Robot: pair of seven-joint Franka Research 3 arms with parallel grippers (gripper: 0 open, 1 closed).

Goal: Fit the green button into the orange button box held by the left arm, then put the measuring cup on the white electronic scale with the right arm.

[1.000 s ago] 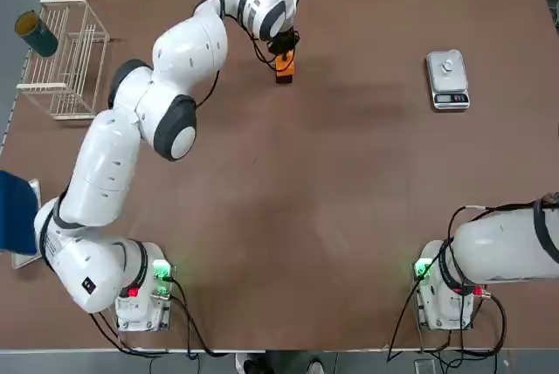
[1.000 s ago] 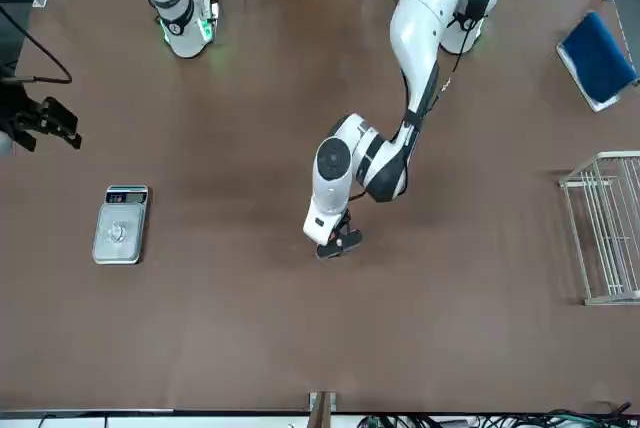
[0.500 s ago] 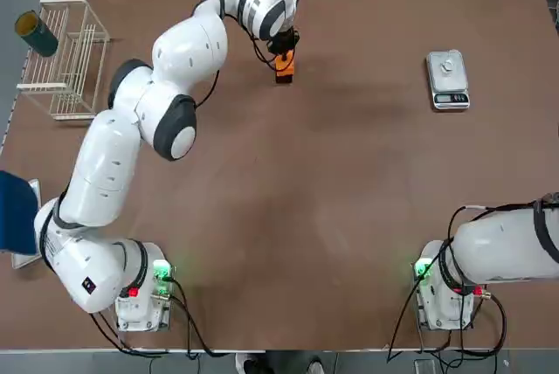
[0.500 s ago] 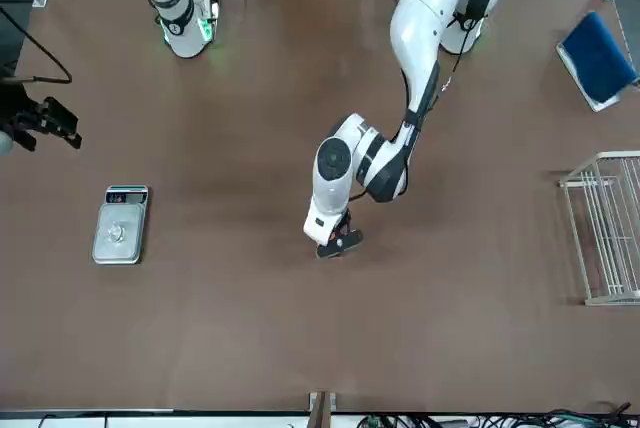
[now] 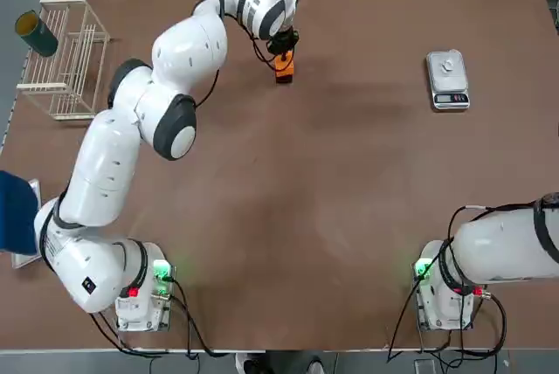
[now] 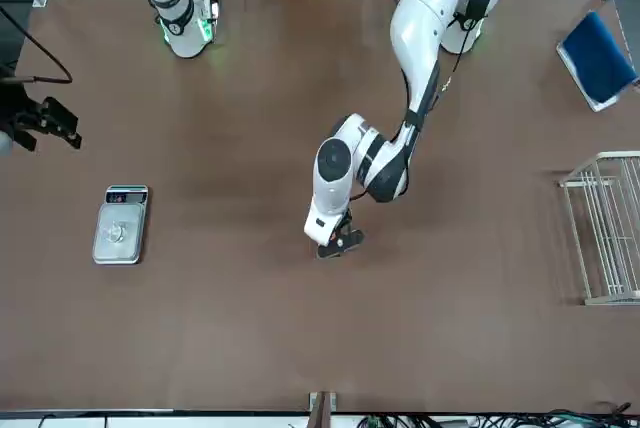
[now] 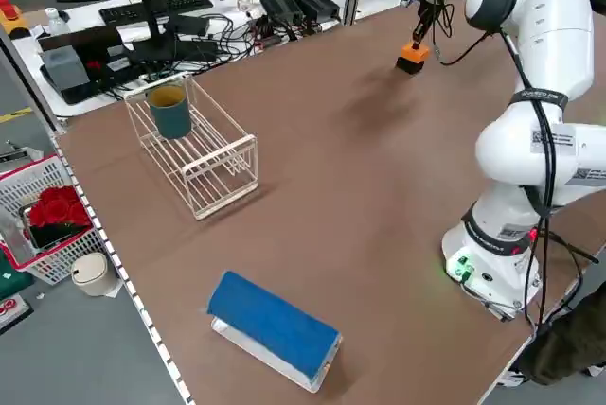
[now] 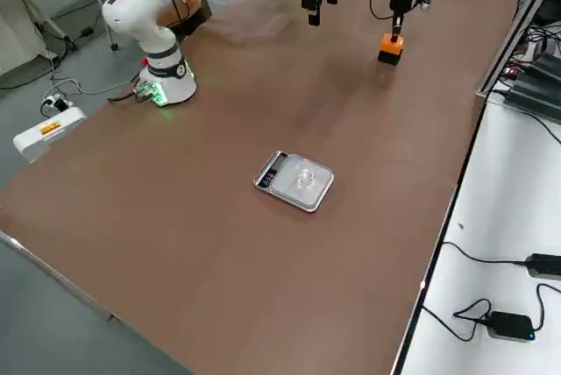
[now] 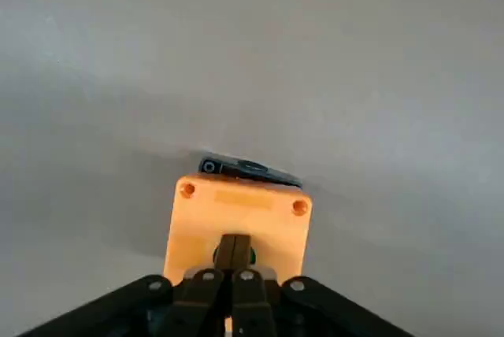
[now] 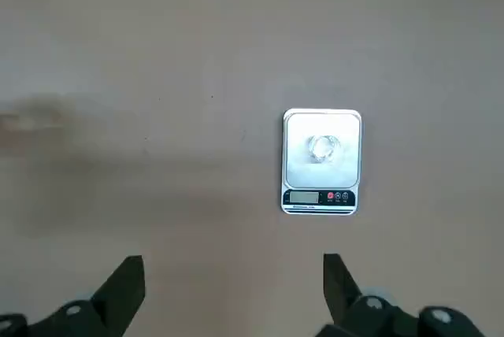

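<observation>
left hand (image 9: 235, 241) clenched on orange button box (image 9: 197, 231), above bench (image 5: 349, 217), long axis near upright, black end down; right hand (image 10: 234, 275) released; white scale (image 10: 303, 173) on bench, display end toward robot, clear cup (image 10: 324, 148) atop
</observation>
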